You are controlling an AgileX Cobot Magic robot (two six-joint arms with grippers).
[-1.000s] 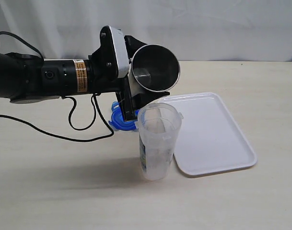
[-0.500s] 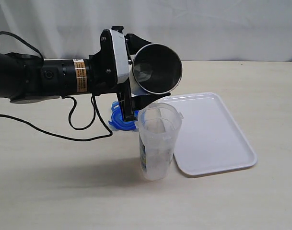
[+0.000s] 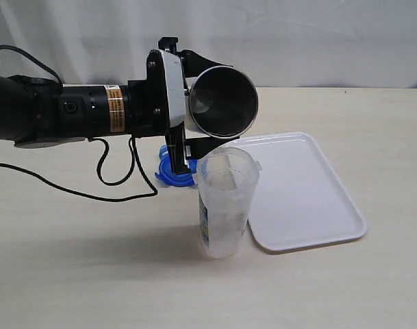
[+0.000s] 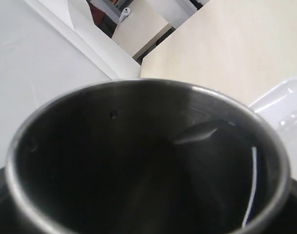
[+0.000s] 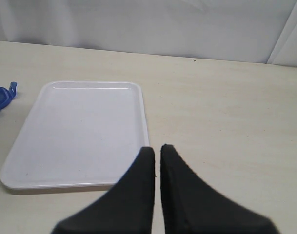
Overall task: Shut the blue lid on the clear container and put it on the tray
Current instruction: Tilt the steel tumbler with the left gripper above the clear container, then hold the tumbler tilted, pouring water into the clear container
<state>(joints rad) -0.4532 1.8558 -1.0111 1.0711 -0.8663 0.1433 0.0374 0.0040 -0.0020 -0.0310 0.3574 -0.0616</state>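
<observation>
The clear container (image 3: 225, 205) stands upright and uncovered at the table's front middle. Just behind it to the left, the blue lid (image 3: 168, 175) lies flat on the table, partly hidden by my left arm; its edge (image 5: 1, 97) also shows in the right wrist view. To the container's right lies the white tray (image 3: 304, 199), bare (image 5: 80, 131). My left gripper (image 3: 225, 101) is shut on a steel cup (image 3: 222, 103), held on its side above the container, mouth towards the camera. The cup's dark inside (image 4: 138, 165) fills the left wrist view. My right gripper (image 5: 157, 148) is shut and holds nothing, near the tray's corner.
A black cable (image 3: 71, 188) loops over the table under the left arm. A white curtain (image 3: 318, 34) closes off the back. Bare tabletop (image 5: 226, 112) stretches beside the tray.
The left wrist has rolled a little with the steel cup in its grip. The container, lid and tray have not moved.
</observation>
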